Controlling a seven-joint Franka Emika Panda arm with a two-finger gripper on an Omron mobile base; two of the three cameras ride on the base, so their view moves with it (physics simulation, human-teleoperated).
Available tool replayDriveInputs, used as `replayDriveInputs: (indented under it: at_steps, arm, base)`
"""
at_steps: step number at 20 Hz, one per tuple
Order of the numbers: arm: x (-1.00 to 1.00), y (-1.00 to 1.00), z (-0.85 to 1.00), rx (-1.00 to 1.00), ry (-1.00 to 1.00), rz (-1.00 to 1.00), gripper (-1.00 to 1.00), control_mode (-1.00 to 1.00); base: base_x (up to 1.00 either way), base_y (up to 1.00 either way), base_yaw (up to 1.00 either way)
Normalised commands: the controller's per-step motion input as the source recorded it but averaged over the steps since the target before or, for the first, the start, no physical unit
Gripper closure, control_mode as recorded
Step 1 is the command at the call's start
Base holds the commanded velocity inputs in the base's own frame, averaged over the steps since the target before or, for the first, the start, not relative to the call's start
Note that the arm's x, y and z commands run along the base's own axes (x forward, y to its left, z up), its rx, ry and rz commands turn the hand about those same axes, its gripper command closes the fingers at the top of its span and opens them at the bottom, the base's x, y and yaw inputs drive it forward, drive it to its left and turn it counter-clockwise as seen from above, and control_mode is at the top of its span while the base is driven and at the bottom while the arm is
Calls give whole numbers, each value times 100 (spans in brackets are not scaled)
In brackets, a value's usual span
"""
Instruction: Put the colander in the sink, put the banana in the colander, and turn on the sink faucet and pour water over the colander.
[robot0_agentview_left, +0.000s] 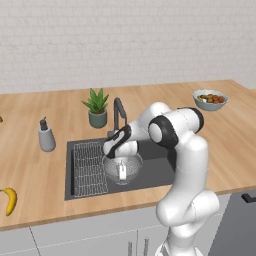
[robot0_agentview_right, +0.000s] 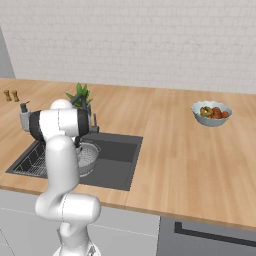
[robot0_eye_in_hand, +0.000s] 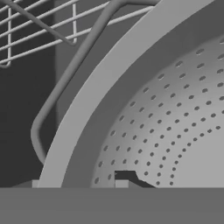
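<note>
**Caller:** Where's the colander (robot0_agentview_left: 123, 167)?

**Me:** Down in the sink (robot0_agentview_left: 155, 172), near the middle of the basin, just beside the wire rack (robot0_agentview_left: 90, 167) on the side away from the soap dispenser (robot0_agentview_left: 46, 136). My gripper (robot0_agentview_left: 121, 170) is right over its rim, one pale finger reaching down inside the bowl. In the hand view the rim and a loop handle run across in front of me, with the dotted wall beyond.

**Caller:** Holding it or letting go?

**Me:** I can't tell. My fingertips are mostly cut off at the bottom of the hand view, so the gap between them isn't clear, and the base views are too coarse to show whether the rim is pinched.

**Caller:** So which step?

**Me:** I'd judge the first one, placing the colander, is about done. Next comes the banana (robot0_agentview_left: 10, 201), lying on the counter well off from the sink, past the rack side, near the counter's front edge. That calls for a clean lift clear of the rim, then a long swing over there.

**Caller:** Anything else murky?

**Me:** The faucet (robot0_agentview_left: 119, 112) stands behind the sink beside the potted plant (robot0_agentview_left: 97, 107), its base hidden by my arm. From the right, my arm covers part of the colander.
</note>
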Motion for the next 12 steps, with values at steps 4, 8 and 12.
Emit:
replayDriveInputs:
  at_steps: [4, 8, 12]
  arm:
    - [33, 0, -4, 0, 6, 0, 100, -100]
    - [20, -29, 0, 0, 6, -4, 100, -100]
    - [0, -58, 0, 0, 5, -9, 100, -100]
  base:
    - [0, 0, 0]
    - [0, 0, 0]
    - [0, 0, 0]
